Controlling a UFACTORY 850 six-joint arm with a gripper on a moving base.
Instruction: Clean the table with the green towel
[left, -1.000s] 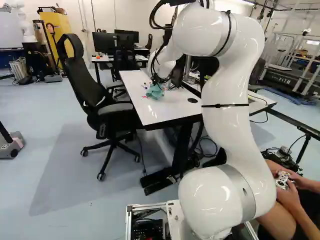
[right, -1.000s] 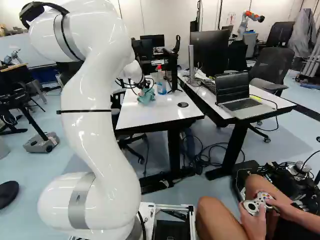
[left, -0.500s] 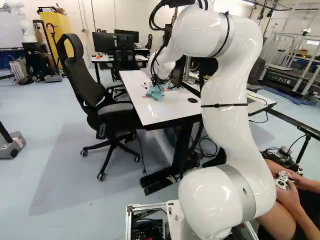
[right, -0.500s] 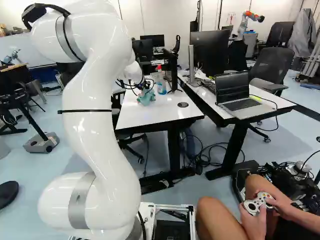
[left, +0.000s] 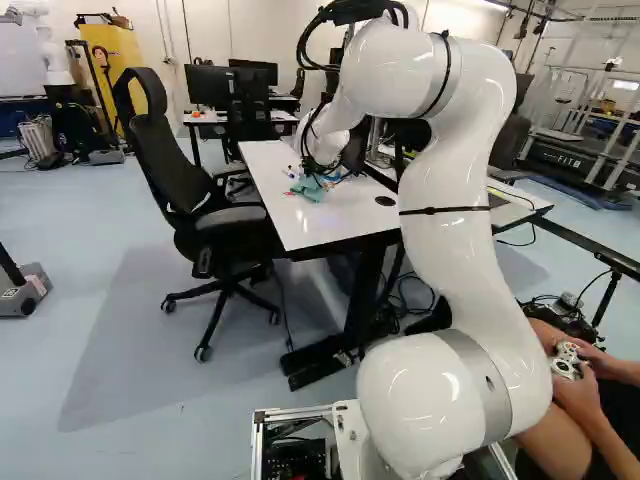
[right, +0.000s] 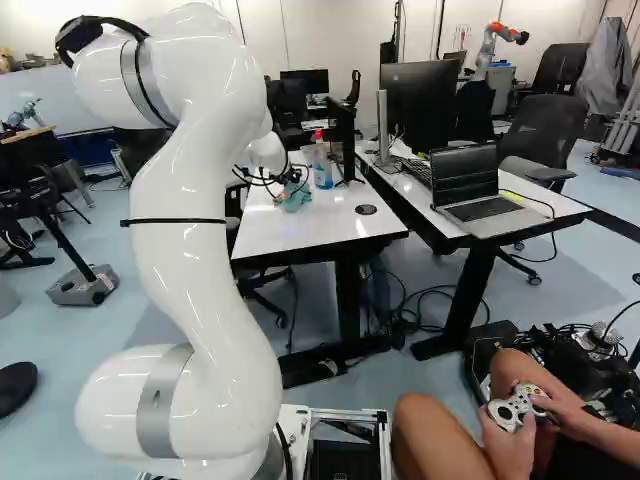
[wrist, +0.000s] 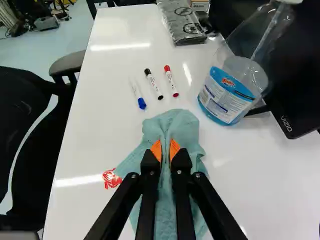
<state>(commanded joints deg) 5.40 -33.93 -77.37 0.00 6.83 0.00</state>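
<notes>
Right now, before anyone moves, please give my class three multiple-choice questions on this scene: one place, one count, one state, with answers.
1. Where is the clear plastic bottle with blue liquid?
A) On the floor
B) On the shiny white table
C) On the black office chair

2. How many slim white markers lie ahead of the black gripper with orange pads?
A) One
B) Three
C) Six

3. What is the gripper doing?
A) Pinching the green cloth towel
B) Holding a marker
C) Standing wide open

Answers:
1. B: its base sits on the tabletop.
2. B: blue, black and red ends show.
3. A: a fold is squeezed between both pads.
</notes>
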